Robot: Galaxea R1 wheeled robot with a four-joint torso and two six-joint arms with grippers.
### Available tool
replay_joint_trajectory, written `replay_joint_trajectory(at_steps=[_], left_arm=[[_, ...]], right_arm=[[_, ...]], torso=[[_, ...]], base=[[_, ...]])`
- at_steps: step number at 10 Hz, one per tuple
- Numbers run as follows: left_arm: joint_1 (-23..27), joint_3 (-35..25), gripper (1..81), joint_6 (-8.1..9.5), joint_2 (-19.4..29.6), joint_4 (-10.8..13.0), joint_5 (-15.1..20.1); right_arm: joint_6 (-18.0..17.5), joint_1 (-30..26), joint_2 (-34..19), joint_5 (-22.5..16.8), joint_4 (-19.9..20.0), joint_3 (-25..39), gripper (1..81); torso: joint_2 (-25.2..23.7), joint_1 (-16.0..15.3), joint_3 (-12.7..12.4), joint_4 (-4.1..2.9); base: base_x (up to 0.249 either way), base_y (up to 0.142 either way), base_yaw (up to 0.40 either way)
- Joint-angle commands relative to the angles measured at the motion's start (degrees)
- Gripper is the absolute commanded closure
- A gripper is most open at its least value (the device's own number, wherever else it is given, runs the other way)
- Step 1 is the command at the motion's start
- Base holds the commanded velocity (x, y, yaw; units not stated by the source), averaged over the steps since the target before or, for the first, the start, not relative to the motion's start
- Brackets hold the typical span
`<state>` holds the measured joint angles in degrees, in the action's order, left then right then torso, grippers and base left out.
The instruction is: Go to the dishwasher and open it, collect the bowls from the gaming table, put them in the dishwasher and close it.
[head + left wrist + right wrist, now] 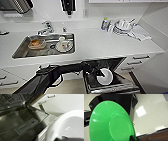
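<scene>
Head view
Dishwasher (110,75): open below the white bench (100,45); its dark inside and a rack show, the door lowered toward the camera.
Left arm (62,72): dark, coming in from the lower left and reaching across into the open dishwasher.
Left hand (98,73): at the white bowl (105,76), which is over the lowered door; the hand seems closed on its rim, but the fingers are hard to make out.
Sink (22,48): steel, set in the bench, holding an orange-red dish (35,43) and a white plate (63,46).
Tap (46,27): behind the sink.
Bench, far right: a bottle (104,23), stacked white dishes (122,26) and a cloth (141,33).

Left wrist view
White bowl (70,126): large and close, gripped at its edge by the dark hand.
Dishwasher door (23,122): steel inner face with the grey detergent compartment (26,125), lying open beneath the bowl.
Drawer fronts (46,99): white with slim handles, beside the opening.

Right wrist view
Green bowl (110,122): bright, seen from the inside, held by the right hand at the rim.
Floor (150,112): pale speckled tile behind it.
</scene>
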<state>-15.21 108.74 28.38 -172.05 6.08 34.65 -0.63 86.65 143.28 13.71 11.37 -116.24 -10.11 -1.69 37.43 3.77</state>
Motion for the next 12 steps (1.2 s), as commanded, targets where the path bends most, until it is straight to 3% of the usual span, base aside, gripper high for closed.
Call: replay_joint_trajectory(at_steps=[1,4,6,7,9,10,11,12], left_arm=[[7.4,-3.2,1.0,-0.34,-0.1,-1.3,1.4],[6.0,-6.2,1.0,-0.34,3.5,-0.7,1.5],[3.5,-13.5,1.0,-0.78,10.4,-0.5,1.6],[1.1,-19.2,1.0,-1.05,17.1,1.0,1.6],[-3.8,-25.2,1.0,-0.96,26.0,5.4,1.2],[-6.7,-28.7,1.0,-1.13,31.3,6.4,1.0],[-9.9,-31.7,1.0,-1.13,35.4,8.7,0.8],[-14.3,-34.5,1.0,-1.13,39.6,11.5,-1.7]], right_arm=[[0.3,0.5,-1.9,-4.6,-0.5,0.8,81.1],[0.3,0.5,-2.7,-4.4,-0.5,2.1,81.1],[0.3,0.6,-9.0,-1.8,-0.6,10.7,81.1],[0.3,0.4,-15.2,0.5,-0.5,17.8,81.1],[0.1,-1.1,-23.2,2.1,-0.5,25.7,81.1],[-0.2,-2.7,-27.0,2.0,-0.4,29.1,81.1],[-0.3,-4.8,-30.0,1.9,0.1,31.8,81.1],[-0.4,-7.1,-32.9,1.7,0.3,34.8,81.1]], torso=[[0.0,0.0,0.0,0.0],[0.0,0.0,0.0,0.0],[0.0,0.0,0.0,0.0],[0.0,0.0,0.0,0.0],[0.0,0.0,0.0,0.0],[0.0,0.0,0.0,0.0],[0.0,0.0,0.0,0.0],[0.0,0.0,0.0,0.0]], base=[[0.0,0.0,0.0],[0.0,0.0,0.0],[0.0,0.0,0.0],[0.0,0.0,0.0],[0.0,0.0,0.0],[0.0,0.0,0.0],[0.0,0.0,0.0],[0.0,0.0,0.0]])
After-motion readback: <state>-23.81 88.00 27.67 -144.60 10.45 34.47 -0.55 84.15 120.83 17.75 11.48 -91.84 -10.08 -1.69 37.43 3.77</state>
